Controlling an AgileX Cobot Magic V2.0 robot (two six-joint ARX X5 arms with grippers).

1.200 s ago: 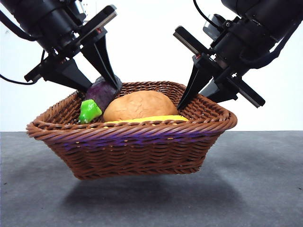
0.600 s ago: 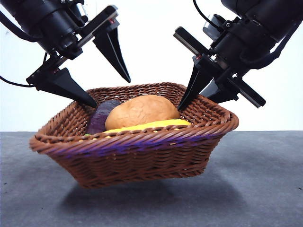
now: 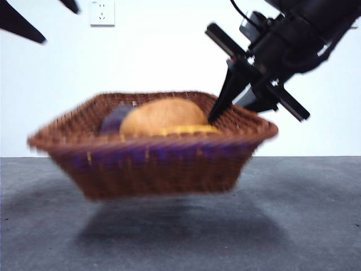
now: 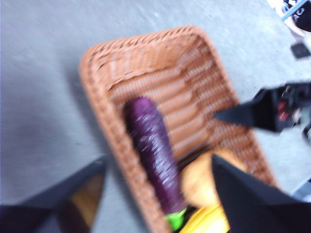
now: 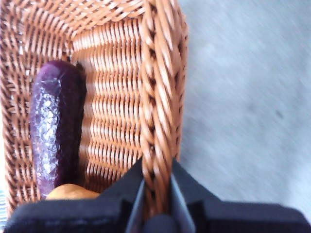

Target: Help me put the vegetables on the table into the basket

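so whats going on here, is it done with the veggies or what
All three vegetables lie in the basket: the eggplant, the potato and the yellow vegetable. The right claw is shut on the basket's rim and holds the basket off the table, its shadow showing underneath. The left claw is open and empty, up above the basket's other end.

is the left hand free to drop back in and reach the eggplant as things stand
Probably yes. The left hand is open and empty above the basket, and the eggplant lies uncovered on top beside the potato. The right hand clamps the far rim, out of the way.
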